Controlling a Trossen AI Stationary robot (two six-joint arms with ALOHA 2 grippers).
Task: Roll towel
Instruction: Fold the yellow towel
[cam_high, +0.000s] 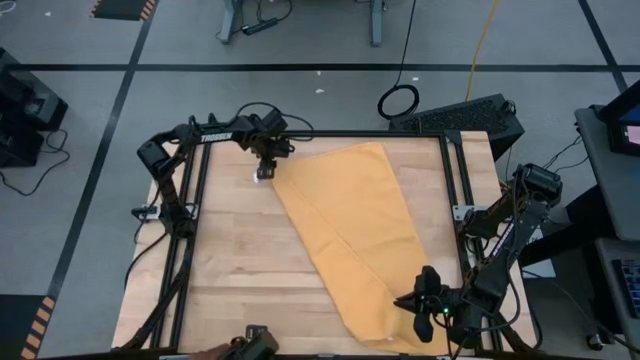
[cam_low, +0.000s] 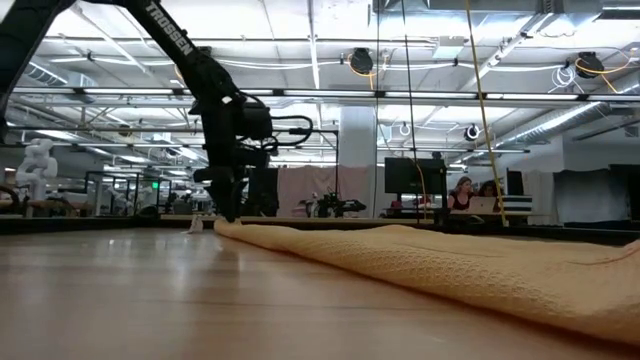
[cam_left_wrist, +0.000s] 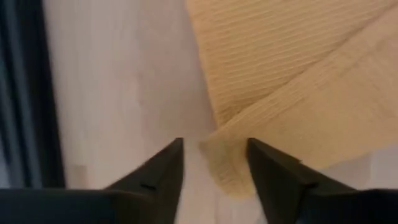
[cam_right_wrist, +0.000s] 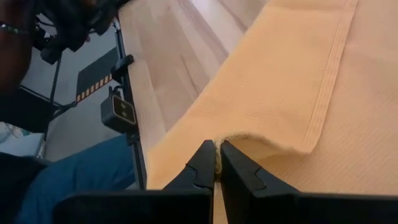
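The mustard-yellow towel (cam_high: 350, 235) lies flat and slantwise on the wooden table, running from the far middle to the near right corner; part of it looks doubled over. My left gripper (cam_left_wrist: 214, 171) points down at the towel's far left corner (cam_left_wrist: 221, 165), open, with that corner between its fingers. In the low view it stands at the cloth's far end (cam_low: 225, 215). My right gripper (cam_right_wrist: 216, 149) is at the towel's near right end (cam_high: 425, 300), shut on the cloth. My left gripper has a finger on either side of the towel's far left corner (cam_left_wrist: 227, 177), which lies on the table; I cannot tell whether the fingers touch it. My right gripper pinches a small raised pucker at the towel's edge (cam_right_wrist: 219, 142) between its two fingertips, slanting down from the table's near right. One layer or several, I cannot tell. The rest of the cloth lies slack on the table.
Black frame rails (cam_high: 195, 200) run along the table's sides. Bare wood (cam_high: 240, 270) lies left of the towel. A person in blue trousers (cam_right_wrist: 81, 171) stands at the near edge. A dark keyboard-like device (cam_high: 465, 112) sits beyond the far right corner.
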